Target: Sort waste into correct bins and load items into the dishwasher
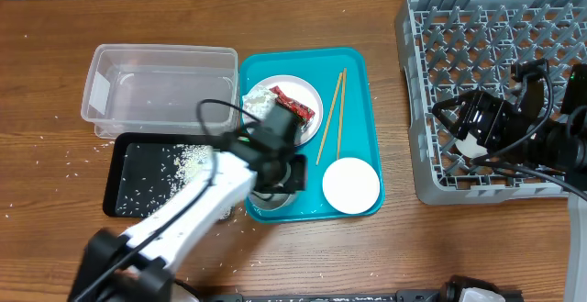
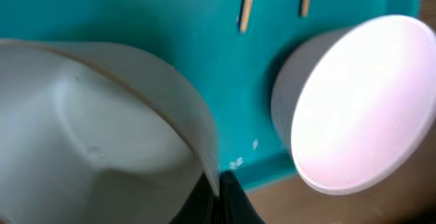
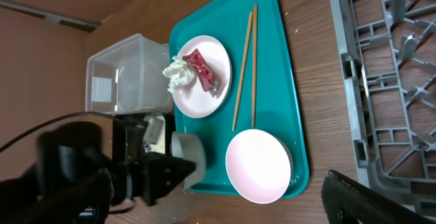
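Note:
My left gripper is shut on the rim of a small white bowl, at the near left corner of the teal tray. A second pale pink bowl sits on the tray beside it. A flat plate holds the red wrapper and the tissue wad. Chopsticks lie on the tray. My right gripper hovers over the grey rack. Both of its fingers show, spread wide apart.
The clear tub stands left of the teal tray. The black tray in front of it holds rice grains. Loose grains dot the table at the left. A white round thing shows under the right arm.

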You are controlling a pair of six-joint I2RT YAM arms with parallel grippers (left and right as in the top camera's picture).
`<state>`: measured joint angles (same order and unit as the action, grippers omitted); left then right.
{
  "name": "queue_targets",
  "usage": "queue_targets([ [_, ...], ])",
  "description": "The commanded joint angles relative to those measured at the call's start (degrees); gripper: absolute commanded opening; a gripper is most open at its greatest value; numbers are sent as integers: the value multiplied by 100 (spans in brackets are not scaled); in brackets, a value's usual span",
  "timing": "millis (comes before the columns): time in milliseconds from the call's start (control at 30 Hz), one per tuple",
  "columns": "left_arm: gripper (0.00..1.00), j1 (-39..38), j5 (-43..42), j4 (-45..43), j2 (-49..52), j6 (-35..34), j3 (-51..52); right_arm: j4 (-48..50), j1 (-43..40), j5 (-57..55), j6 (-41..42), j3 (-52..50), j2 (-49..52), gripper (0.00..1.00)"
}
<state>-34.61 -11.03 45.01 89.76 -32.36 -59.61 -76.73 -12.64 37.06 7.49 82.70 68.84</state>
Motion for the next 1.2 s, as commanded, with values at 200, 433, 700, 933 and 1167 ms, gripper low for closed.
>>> queue_targets([
  [200,38,-400,1307,205,343,-205,-476,33,31,-9,-26,127,-37,100],
  [433,53,-205,2142,743,350,623,-1915,33,31,-9,-26,127,-37,100],
  [700,57,588,2500,-254,1204,1185,-2011,31,33,-9,-24,127,-37,100],
  [933,64,984,2865,-804,2260,1598,-2011,31,33,-7,-24,127,-37,100],
  [1167,46,949,2900,-1093,2647,1910,-2011,33,33,-9,-24,127,-35,100],
])
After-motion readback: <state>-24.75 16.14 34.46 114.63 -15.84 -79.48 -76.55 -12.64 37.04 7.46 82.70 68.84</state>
